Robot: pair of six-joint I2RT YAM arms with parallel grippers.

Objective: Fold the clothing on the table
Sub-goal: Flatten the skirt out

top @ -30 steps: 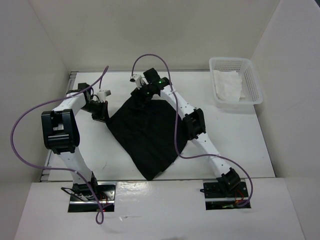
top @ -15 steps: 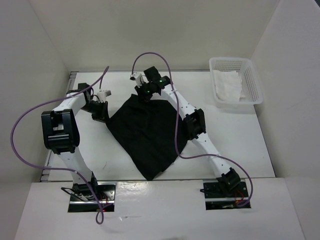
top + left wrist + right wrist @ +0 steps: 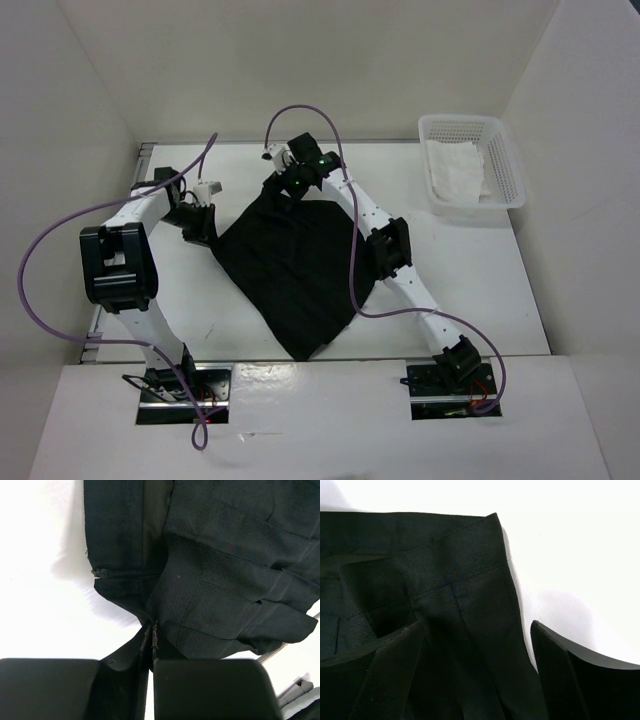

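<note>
Clothing (image 3: 290, 270) shows its zip (image 3: 117, 572) only at left wrist.

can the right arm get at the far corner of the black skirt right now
Likely yes: the right tool is open, its jaws either side of the edge of the black pleated fabric skirt just short of that corner, with nothing else between them.

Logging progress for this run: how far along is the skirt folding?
Done: no fold shows; the skirt lies spread on the table. In hand: the left pincer is shut on one edge; the right pincer stands open astride a waistband corner. Left: closing that grasp, then every fold.
</note>
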